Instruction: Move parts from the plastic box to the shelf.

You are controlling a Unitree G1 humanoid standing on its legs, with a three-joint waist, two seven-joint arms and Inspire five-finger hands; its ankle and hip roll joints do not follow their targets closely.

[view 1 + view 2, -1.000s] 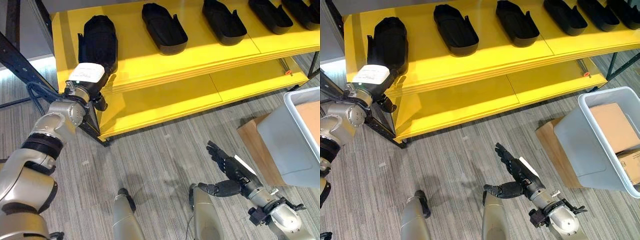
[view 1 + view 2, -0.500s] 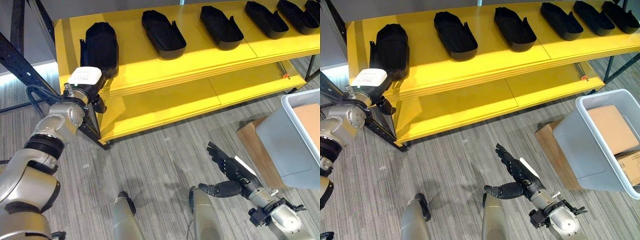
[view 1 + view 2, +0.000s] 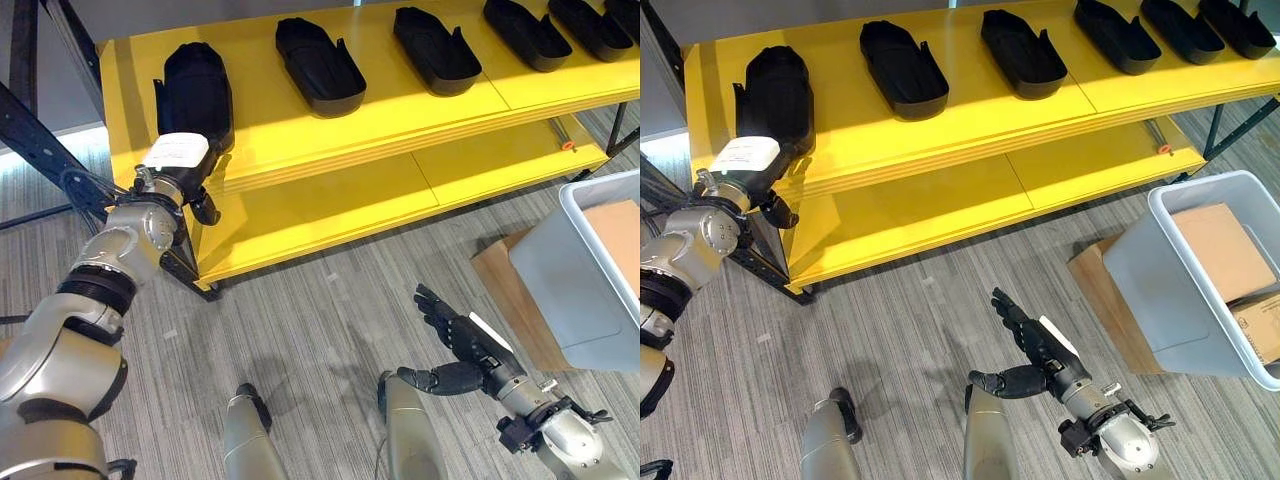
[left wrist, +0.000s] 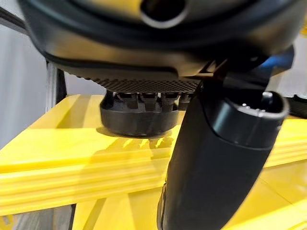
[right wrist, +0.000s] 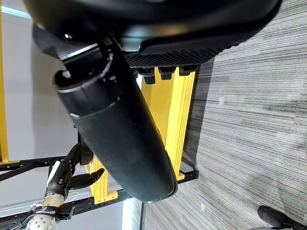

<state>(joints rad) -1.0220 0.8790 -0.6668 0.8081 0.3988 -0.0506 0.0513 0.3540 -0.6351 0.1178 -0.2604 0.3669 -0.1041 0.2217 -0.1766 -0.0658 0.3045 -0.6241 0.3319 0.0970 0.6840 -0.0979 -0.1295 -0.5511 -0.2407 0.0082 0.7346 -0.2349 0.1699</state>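
Left eye view: yellow shelf (image 3: 300, 130) is the landmark. Left hand (image 3: 178, 160) is at the shelf's left end, at the front edge of the top board, fingers resting over the near end of the leftmost black part (image 3: 195, 92); thumb hangs below the board edge. Left wrist view shows the part (image 4: 139, 112) sitting on the board past the fingers; cannot tell whether the fingers actually clamp it. More black parts (image 3: 318, 62) lie in a row along the same top board, spaced apart, toward the shelf's right end. Right hand (image 3: 462, 345) hangs over the floor well in front of the shelf, fingers straight and spread, holding nothing. Plastic box (image 3: 1200, 290) stands on a brown box off the shelf's right front corner, cardboard boxes (image 3: 1225, 250) inside it.
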